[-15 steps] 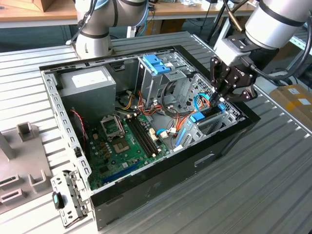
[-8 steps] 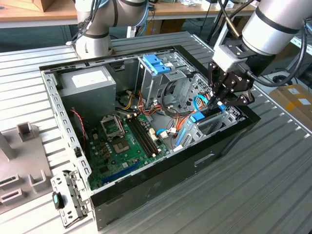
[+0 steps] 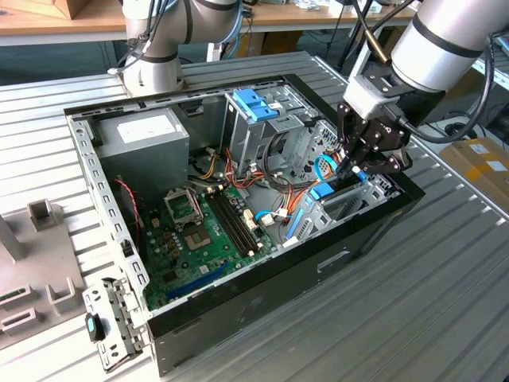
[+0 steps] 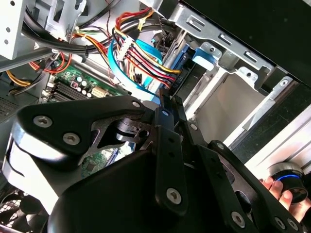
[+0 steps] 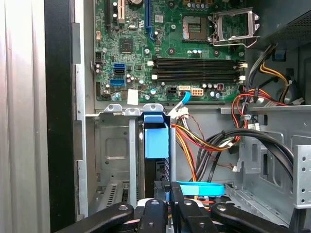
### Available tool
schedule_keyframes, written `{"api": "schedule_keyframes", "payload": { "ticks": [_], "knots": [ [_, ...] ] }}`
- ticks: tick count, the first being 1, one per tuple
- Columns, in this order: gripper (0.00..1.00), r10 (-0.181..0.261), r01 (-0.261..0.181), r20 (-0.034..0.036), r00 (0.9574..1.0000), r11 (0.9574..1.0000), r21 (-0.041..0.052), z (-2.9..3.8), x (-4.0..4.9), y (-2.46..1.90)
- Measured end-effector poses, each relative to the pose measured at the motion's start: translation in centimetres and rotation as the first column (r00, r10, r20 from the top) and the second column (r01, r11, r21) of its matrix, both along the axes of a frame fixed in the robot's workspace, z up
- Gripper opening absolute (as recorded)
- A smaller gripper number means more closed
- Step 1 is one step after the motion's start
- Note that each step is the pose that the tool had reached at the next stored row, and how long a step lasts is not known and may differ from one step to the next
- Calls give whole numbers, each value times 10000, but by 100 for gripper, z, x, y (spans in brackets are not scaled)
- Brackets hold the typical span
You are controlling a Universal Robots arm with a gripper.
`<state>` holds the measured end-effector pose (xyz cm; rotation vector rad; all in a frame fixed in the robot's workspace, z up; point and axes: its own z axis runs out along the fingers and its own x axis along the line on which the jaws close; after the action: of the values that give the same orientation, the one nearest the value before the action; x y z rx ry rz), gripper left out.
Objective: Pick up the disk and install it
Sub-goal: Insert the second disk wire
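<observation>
The disk stands on edge in the drive bay at the front corner of the open computer case, on the exterior view's right. Its blue rail end and dark body show between the bay's metal walls in both wrist views, as does its blue rail. My gripper hangs right above the disk's middle. The fingers lie close together, shut, with their tips at the disk's middle. I cannot tell whether they touch it.
Bundled coloured cables and a blue flat cable run beside the bay. A grey power-supply box, a drive cage with a blue handle and the motherboard fill the case. A person's fingers are near the case's outer edge.
</observation>
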<state>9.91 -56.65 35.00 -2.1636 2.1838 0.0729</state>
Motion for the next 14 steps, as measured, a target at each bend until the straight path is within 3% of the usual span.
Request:
{"api": "schedule_keyframes", "payload": {
  "ticks": [14],
  "knots": [
    [16, 21, -21, 0, 10000, 10000, -2, -34, 16, 1]
  ]
}}
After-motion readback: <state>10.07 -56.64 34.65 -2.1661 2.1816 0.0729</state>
